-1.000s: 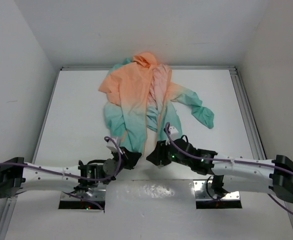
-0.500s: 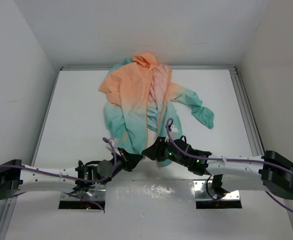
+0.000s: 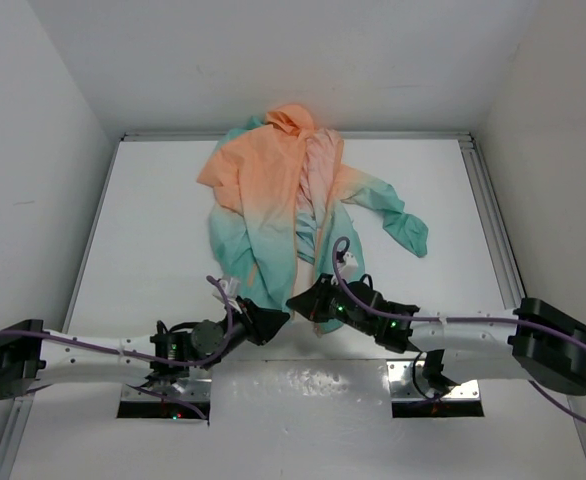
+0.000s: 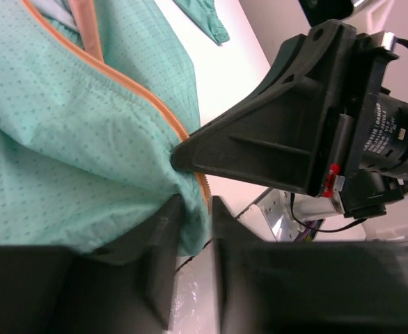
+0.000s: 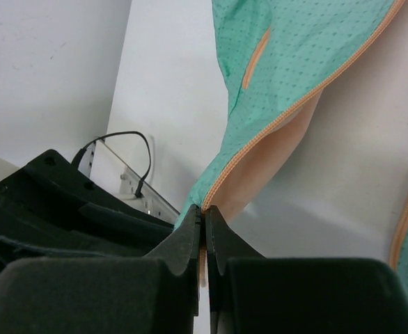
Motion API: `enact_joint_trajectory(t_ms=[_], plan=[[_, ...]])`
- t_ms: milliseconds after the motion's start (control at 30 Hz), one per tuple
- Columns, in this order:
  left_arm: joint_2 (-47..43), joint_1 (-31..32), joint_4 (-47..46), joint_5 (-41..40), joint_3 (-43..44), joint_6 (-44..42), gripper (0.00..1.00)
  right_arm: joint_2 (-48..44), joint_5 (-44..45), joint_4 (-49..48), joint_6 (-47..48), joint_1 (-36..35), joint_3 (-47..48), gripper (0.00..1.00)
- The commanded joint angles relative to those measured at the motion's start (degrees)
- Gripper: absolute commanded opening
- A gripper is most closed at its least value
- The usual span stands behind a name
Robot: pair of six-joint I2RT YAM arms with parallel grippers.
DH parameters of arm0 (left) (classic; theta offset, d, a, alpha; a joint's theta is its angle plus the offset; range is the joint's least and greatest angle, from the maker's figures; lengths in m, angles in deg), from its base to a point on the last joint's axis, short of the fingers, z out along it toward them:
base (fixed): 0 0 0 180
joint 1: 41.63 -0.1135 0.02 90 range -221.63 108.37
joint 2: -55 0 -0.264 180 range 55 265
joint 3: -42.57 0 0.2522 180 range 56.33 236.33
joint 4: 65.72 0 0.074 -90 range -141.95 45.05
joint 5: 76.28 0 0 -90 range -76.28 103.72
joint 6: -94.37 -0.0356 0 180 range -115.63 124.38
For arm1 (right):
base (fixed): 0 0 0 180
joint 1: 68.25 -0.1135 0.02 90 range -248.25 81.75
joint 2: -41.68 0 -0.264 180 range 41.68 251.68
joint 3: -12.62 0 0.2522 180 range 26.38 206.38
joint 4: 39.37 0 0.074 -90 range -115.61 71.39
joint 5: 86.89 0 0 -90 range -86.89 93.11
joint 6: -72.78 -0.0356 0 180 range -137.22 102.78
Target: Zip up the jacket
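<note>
Zipper start in hand: the left end effector [image 4: 191, 209] straddles the teal hem of the jacket [image 3: 263, 190], fingers narrowly apart, grip uncertain. Just beside it, the right end effector [image 5: 204, 212] pinches the orange zipper [image 5: 287, 115] edge. Next, likely, mating both zipper ends. The jacket lies open and rumpled mid-surface [image 3: 153, 220], peach fading to teal.

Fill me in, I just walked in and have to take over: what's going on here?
Two robot arms are working to zip the jacket lying on the table. The right gripper is shut on the bottom end of its orange zipper edge. The left gripper straddles the teal hem beside it, jaws slightly apart; grip unclear. The front is unzipped.
</note>
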Motion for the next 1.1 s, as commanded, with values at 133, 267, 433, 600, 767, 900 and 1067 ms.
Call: enact_joint_trajectory(t_ms=[133,267,433,600,767,900,1067], plan=[[-1.0,0.3,-4.9,0.6,-0.3,-1.3,0.34,-3.3,0.7,-3.0,-0.4,-0.2,-1.0,0.0],[-0.6,0.3,-5.3,1.0,-0.1,-1.5,0.33,-4.8,0.3,-3.2,-0.6,-0.1,-1.5,0.0],[-0.9,0.2,-5.2,0.7,-0.4,-1.3,0.33,-5.4,-2.0,-4.7,-1.9,0.7,-2.1,0.0],[0.4,0.1,-6.8,0.8,-0.6,-1.9,0.35,-4.7,-4.2,-6.5,-3.2,1.4,-2.6,0.0],[3.0,-0.7,-8.9,2.6,-0.3,-2.2,0.35,-3.9,-6.0,-8.9,-4.7,2.0,-2.9,0.0],[2.7,-1.2,-8.5,1.7,-0.6,-2.0,0.36,-4.2,-6.7,-9.5,-5.1,2.2,-3.2,0.0],[2.6,-1.6,-9.6,1.2,-0.8,-2.7,0.46,-4.2,-7.3,-10.4,-6.1,2.7,-3.7,0.0]])
